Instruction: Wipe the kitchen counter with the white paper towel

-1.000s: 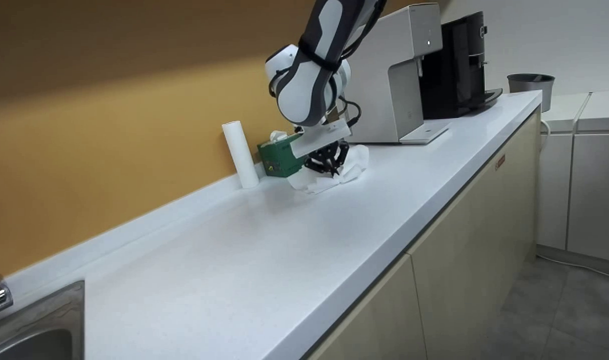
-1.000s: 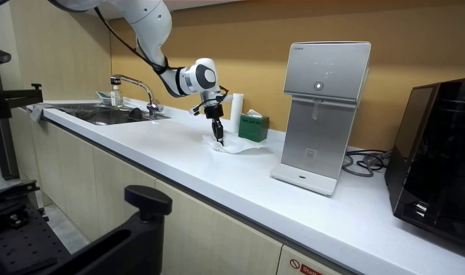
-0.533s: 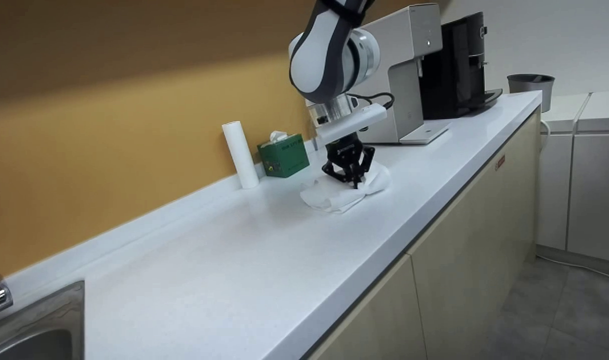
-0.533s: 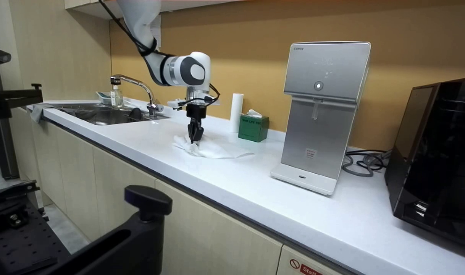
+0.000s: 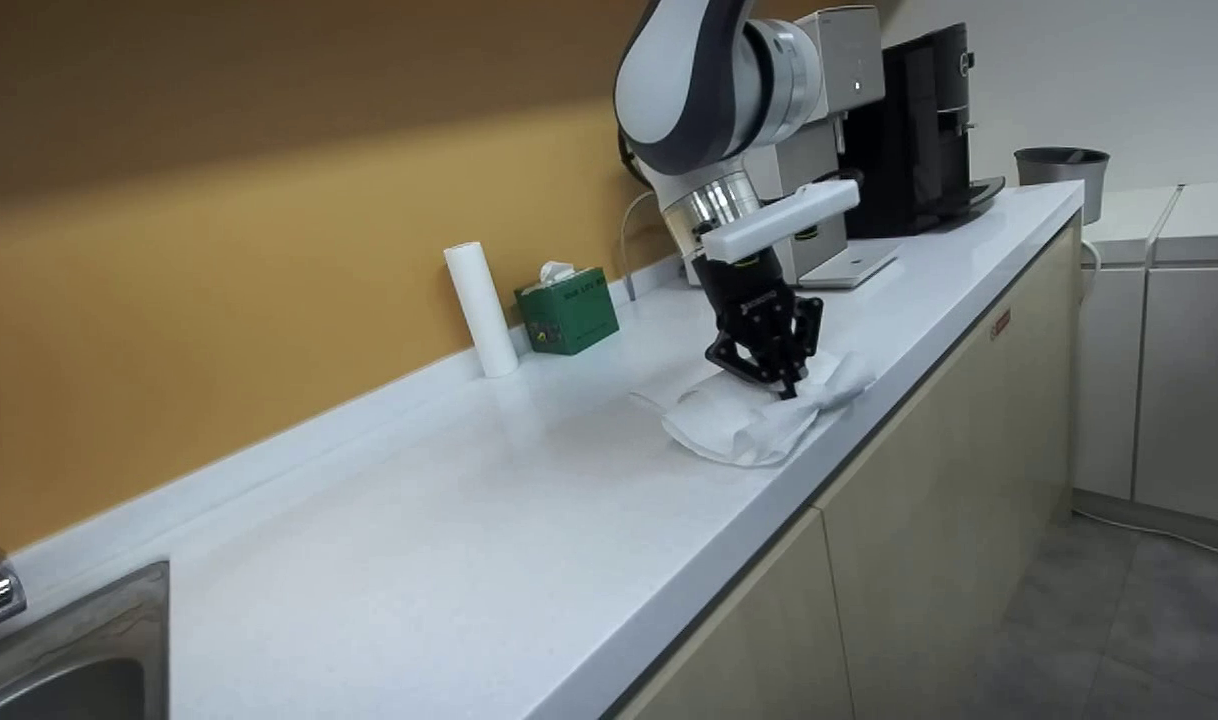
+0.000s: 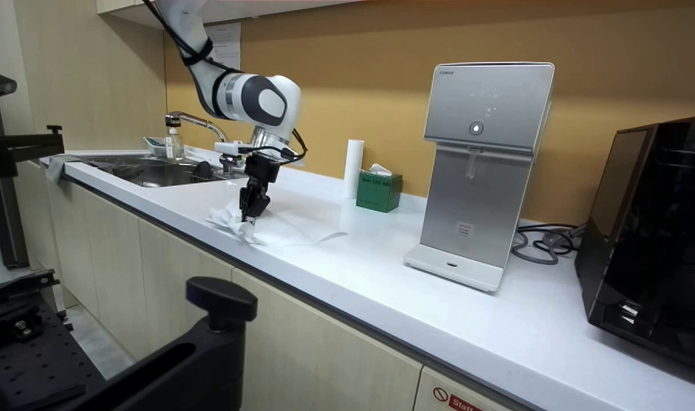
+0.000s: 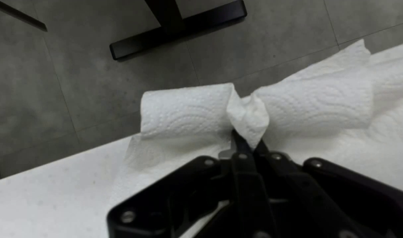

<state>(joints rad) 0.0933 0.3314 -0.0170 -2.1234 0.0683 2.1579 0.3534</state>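
Note:
The white paper towel lies crumpled and partly spread on the white counter, close to its front edge. It also shows in an exterior view and, large, in the wrist view. My gripper points down and is tilted, with its fingertips low at the counter. In the wrist view the gripper is shut on a pinched fold of the towel. The towel's far part reaches to the counter's edge, with grey floor beyond it. The towel hides the tips' ends.
A paper towel roll and a green tissue box stand along the wall. A silver water dispenser and a black machine stand farther along the counter. A sink with a faucet is at the opposite end.
My gripper has dragged the towel across the counter, from beside the tissue box near the wall to the front edge. The gripper is tilted differently. The box and roll have not moved.

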